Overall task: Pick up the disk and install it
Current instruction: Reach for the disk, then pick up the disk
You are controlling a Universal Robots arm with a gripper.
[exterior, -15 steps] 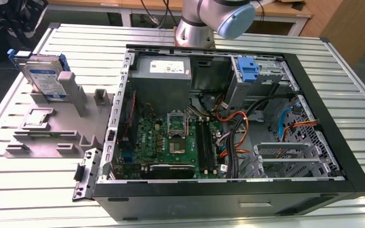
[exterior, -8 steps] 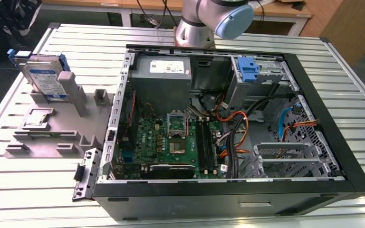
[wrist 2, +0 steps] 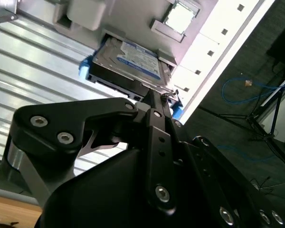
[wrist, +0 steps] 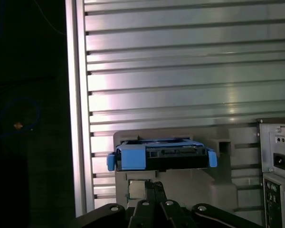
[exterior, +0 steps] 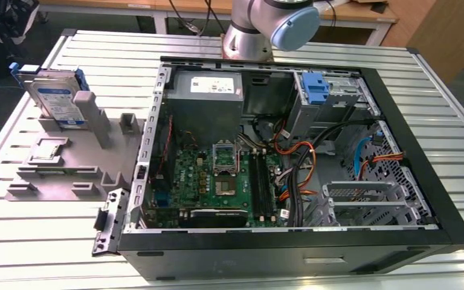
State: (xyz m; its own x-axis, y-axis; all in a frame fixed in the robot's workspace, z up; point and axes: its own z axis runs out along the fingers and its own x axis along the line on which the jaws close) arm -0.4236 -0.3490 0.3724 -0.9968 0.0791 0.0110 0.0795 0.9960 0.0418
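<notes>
Ribbed table (exterior: 22,241), disk (exterior: 55,96) upright in exterior view, label (wrist 2: 137,57) in second wrist view

White-and-blue label on the disk (exterior: 57,99), its print too small to read, white label on the power supply box (exterior: 208,88), print likewise unreadable, no legible words or numbers anywhere

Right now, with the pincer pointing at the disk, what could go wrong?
The disk stands upright in a slot of the grey holder; if the pincer comes in off-centre, it may jam against the walls.
Loose cables lie inside the open case beside the drive cage; they might snag the disk.
</notes>
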